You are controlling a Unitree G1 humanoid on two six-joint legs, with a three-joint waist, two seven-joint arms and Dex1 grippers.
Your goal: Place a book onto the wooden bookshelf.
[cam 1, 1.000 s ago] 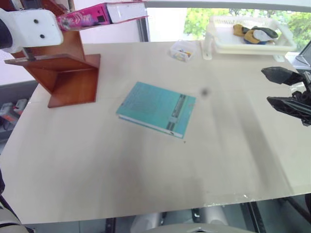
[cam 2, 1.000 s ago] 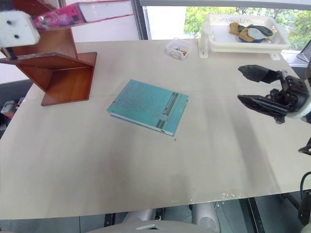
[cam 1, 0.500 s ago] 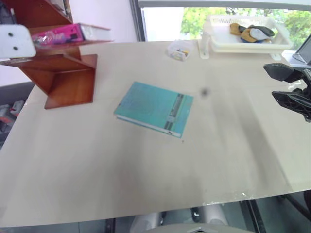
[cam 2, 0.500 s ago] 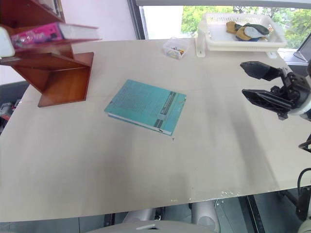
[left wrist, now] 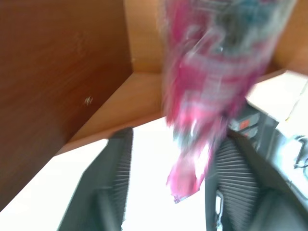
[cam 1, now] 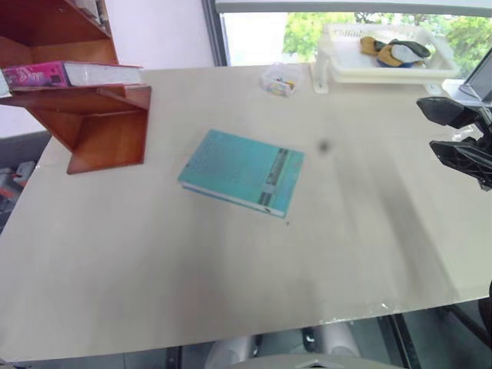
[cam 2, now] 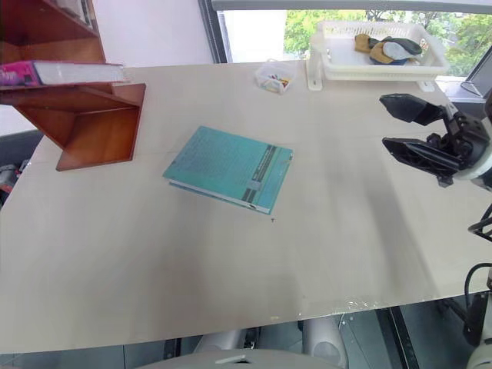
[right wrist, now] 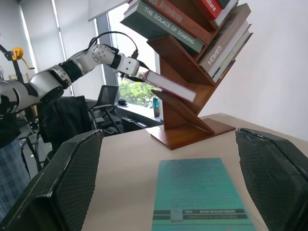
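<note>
The pink book [cam 1: 46, 74] lies flat on a lower shelf of the reddish-brown wooden bookshelf [cam 1: 104, 127] at the table's far left corner. In the left wrist view the book [left wrist: 211, 72] has one end between the fingers of my left gripper [left wrist: 175, 137], which stands open, with a gap beside the left finger [left wrist: 113, 178]. The right wrist view shows my left arm reaching to the book [right wrist: 171, 86] on the bookshelf [right wrist: 185, 120]. Over the table's right edge my right gripper [cam 2: 388, 121] hangs open and holds nothing.
A thin teal book [cam 1: 242, 171] lies flat mid-table. At the back stand a small clear box [cam 1: 280, 79] and a white basket [cam 1: 342, 65] with cloth items in it. Several other books [right wrist: 192, 19] fill the bookshelf's upper shelves.
The pink book came down from above the shelf and now rests on it. My left hand drew off to the left, out of the head views, and its fingers opened. The right arm held still.
</note>
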